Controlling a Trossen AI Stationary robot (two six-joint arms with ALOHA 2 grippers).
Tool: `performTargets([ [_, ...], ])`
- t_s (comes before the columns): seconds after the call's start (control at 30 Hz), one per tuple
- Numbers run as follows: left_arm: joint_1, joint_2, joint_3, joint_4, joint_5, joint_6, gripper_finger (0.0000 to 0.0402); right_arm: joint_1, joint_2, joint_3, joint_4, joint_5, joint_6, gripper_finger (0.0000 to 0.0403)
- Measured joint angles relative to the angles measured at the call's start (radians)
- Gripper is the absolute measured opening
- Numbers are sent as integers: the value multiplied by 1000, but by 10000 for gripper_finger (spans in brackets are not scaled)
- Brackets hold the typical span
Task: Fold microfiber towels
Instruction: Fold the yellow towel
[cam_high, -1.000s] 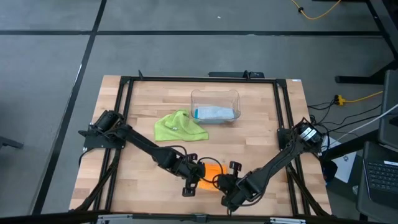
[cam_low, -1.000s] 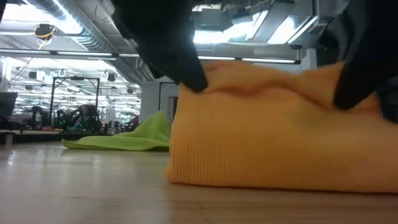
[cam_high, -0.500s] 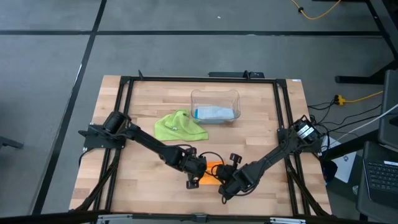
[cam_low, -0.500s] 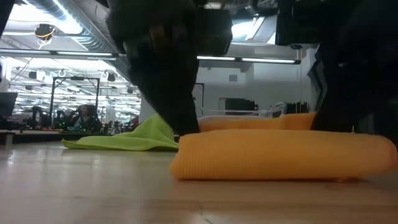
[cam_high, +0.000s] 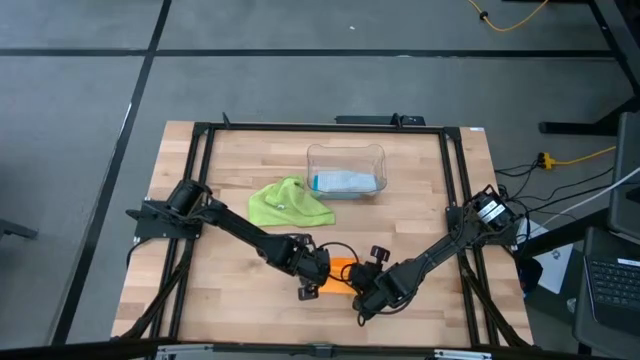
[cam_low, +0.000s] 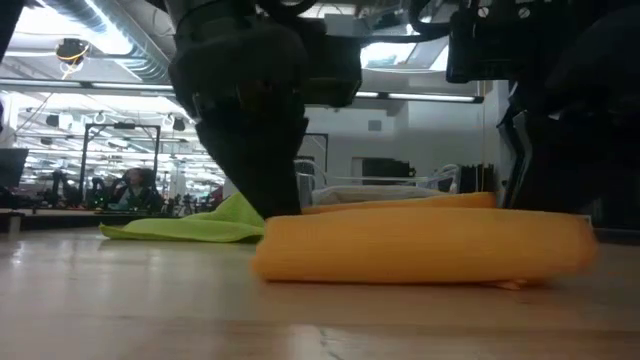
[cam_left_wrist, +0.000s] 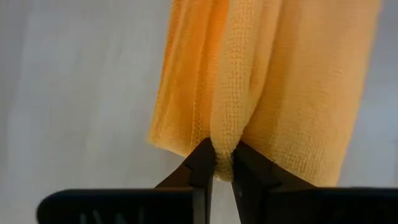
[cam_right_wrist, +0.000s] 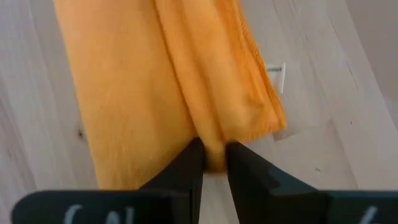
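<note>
An orange towel (cam_high: 342, 272) lies folded into a low, long bundle (cam_low: 420, 250) on the wooden table near its front edge. My left gripper (cam_left_wrist: 224, 165) stands at the bundle's left end (cam_high: 318, 283). At the right end is my right gripper (cam_right_wrist: 214, 158), also seen from above (cam_high: 363, 290). Each has orange cloth between its fingertips. A lime green towel (cam_high: 288, 203) lies crumpled on the table farther back. A pale grey-blue towel (cam_high: 345, 182) lies inside the clear bin. My left gripper pinches a rounded fold (cam_left_wrist: 222, 149) at the orange towel's left end between its two fingertips. The fingers slant steeply down from above. The towel lies on the table, slack. My right gripper pinches a bunched fold (cam_right_wrist: 214, 149) at the right end of the towel, close to its hemmed edge (cam_right_wrist: 261, 74), between its fingertips. It also slants steeply down, and the cloth rests on the table.
The clear plastic bin (cam_high: 345, 152) stands at the back centre of the table. A black frame (cam_high: 200, 180) runs round the tabletop. Bare wood lies left and right of the orange towel. A white label (cam_right_wrist: 278, 78) shows beside the towel's right end.
Both grippers have gone down with the orange towel. It stood tall and bunched between them, and now it lies flat on the table as a low folded bundle. My right gripper has also shifted a little toward the table's far edge.
</note>
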Motion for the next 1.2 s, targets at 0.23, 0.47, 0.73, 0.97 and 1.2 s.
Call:
performTargets([
  [0.23, 0, -5, 0, -21, -26, -12, 52, 0, 0, 0, -7, -2, -1, 73],
  [0.47, 0, -5, -1, -19, -33, -14, 51, 16, 0, 32, -202, -4, 151, 53],
  [0.73, 0, -5, -1, -16, -33, -14, 55, 51, 0, 90, -162, 32, 100, 38],
  [0.97, 0, -5, -1, -16, -33, -15, 52, 74, 0, 185, -122, 185, -74, 19],
  [1.2, 0, -5, -1, -16, -33, -15, 51, 28, 0, 99, 185, 57, -241, 6],
])
